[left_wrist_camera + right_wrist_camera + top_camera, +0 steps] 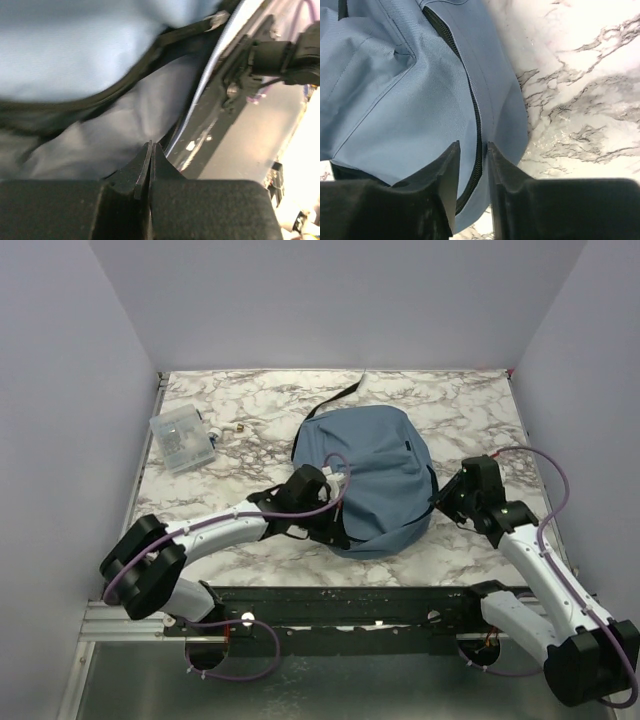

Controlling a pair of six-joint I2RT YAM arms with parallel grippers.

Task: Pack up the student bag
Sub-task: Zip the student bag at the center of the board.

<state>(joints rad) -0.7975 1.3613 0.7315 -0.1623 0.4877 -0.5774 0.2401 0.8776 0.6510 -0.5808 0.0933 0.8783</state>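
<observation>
Student bag (380, 465): soft dusty-blue fabric backpack.
Left pincer (150, 152): pressed together, bag fabric just ahead.
Right pincer (472, 150): slightly spread, astride black zipper (476, 117).
Advice: seat the zipper squarely before pinching.

My left arm (215, 528) stretches rightward, left gripper (150, 162) clamped tight. My right arm (540, 565) angles in leftward, right gripper (472, 165) fingers slightly apart.

The student bag (375, 465) is blue; the table (250, 390) white, grey-veined.
</observation>
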